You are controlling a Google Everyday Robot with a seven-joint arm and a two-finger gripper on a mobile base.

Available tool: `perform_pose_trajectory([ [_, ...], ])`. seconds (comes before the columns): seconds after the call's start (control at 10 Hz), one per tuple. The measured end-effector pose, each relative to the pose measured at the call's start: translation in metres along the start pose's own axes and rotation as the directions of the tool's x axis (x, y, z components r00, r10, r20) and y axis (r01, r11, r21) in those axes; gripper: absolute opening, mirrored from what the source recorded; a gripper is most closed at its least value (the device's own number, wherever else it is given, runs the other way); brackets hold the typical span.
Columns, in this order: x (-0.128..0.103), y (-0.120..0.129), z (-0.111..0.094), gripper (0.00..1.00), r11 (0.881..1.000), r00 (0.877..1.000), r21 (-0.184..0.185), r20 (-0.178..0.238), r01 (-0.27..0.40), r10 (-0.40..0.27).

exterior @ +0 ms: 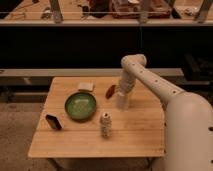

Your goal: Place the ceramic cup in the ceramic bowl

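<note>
On one table (135,134): one gripper (123,92) above one cup (122,102), one bowl (80,106), one can (105,125), three small items.
</note>
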Motion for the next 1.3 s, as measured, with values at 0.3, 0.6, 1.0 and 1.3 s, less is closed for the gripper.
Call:
perform_pose_trajectory([
  [0.3,-0.021,-0.016,-0.003,0.15,0.999,0.999,0.011,-0.013,0.036,-0.036],
  [0.6,-0.033,-0.014,-0.01,0.11,0.997,0.997,0.026,-0.032,0.068,-0.067],
  [1.0,-0.072,-0.036,-0.014,0.11,0.992,0.992,0.054,-0.065,0.116,-0.113],
  [1.3,-0.104,-0.059,-0.021,0.11,0.983,0.984,0.094,-0.088,0.16,-0.152],
])
